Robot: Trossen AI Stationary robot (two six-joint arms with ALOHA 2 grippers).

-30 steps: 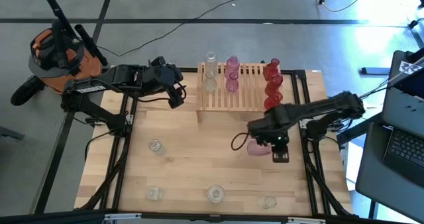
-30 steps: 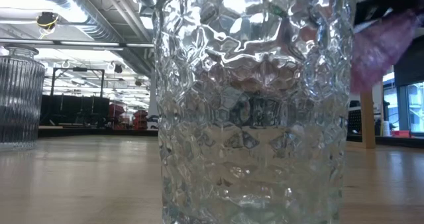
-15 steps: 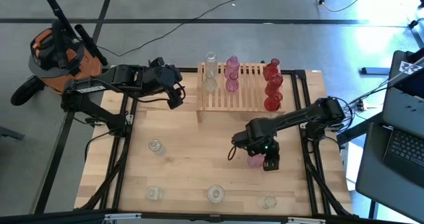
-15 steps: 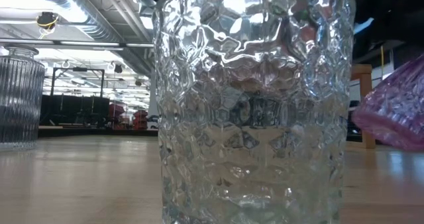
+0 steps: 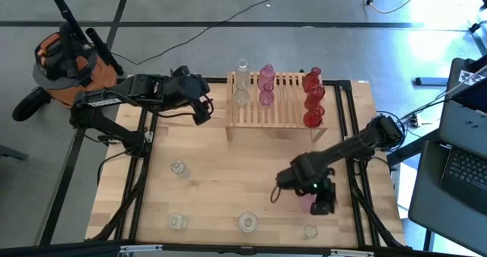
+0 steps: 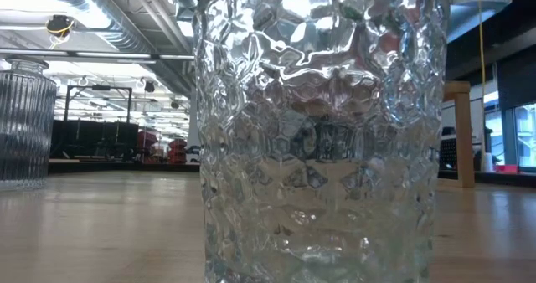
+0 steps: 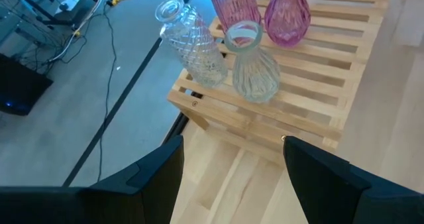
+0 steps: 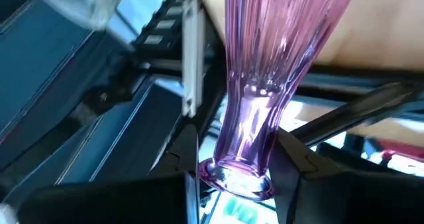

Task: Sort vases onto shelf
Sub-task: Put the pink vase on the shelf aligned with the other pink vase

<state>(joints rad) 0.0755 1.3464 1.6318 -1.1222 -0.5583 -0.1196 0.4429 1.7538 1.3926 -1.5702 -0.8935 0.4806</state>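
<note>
A: Where is the right tool (image 5: 313, 201) relative to the shelf (image 5: 275, 103)?

B: Well apart from it, out over the near right part of the table (image 5: 221, 173). It pinches a pink vase (image 8: 265, 111) by the narrow neck; the right wrist view shows the ribbed pink glass running between the two dark fingers (image 8: 301, 159), rim near the tool body. From above only a bit of pink shows under the arm.

A: And the left tool (image 7: 232, 177)?

B: Spread wide, holding nothing. It waits beside the shelf's left end, above the table's far edge. Its wrist camera looks at the shelf's left corner.

A: What stands on the shelf?

B: At the left end, two clear vases (image 7: 250, 63); one of them (image 7: 189, 42) has a cut pattern and looks tilted in the left wrist view. Next to them two pink vases (image 5: 266, 84). At the right end a column of red vases (image 5: 313, 97).

A: Anything off the shelf?

B: Clear glass pieces sit on the table away from the shelf: one (image 5: 178, 168) toward the left, three along the near edge (image 5: 177, 222) (image 5: 248, 223) (image 5: 310, 231). In the low view a dimpled clear glass (image 6: 318, 132) fills most of the picture, with a ribbed clear jar (image 6: 25, 124) at the side.
</note>
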